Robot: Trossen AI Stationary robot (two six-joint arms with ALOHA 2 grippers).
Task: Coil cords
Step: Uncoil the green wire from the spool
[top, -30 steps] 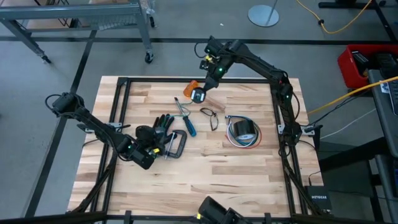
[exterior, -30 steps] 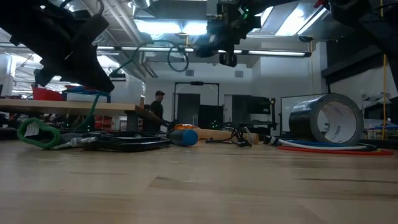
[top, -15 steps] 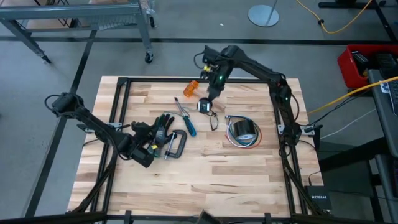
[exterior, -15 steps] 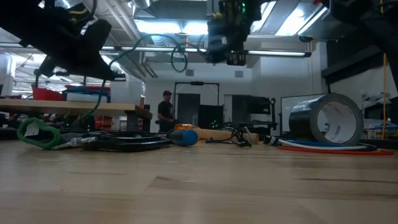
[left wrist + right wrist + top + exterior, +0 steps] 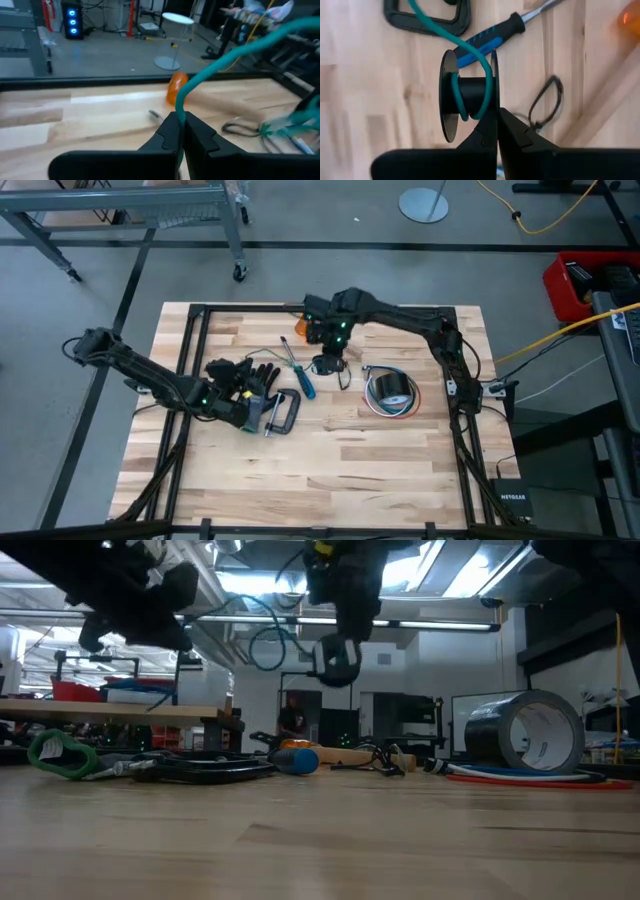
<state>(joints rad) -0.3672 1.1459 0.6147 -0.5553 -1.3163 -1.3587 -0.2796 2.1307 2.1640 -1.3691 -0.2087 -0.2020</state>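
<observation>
Teal-green thin cord (image 5: 470,50) curves slack through the air above the wooden tabletop (image 5: 330,460), one end pinched in the closed left gripper (image 5: 181,131), the other wrapped around a black spool (image 5: 467,95) clamped by the closed right gripper (image 5: 497,125).

1. The left arm reaches in raised from the left edge, its left gripper (image 5: 243,408) closed, fingers (image 5: 172,132) pressed together.
2. The right arm stretches from the right side toward the far middle, its right gripper (image 5: 328,363) raised and pointing downward, fingers (image 5: 490,127) closed.
</observation>
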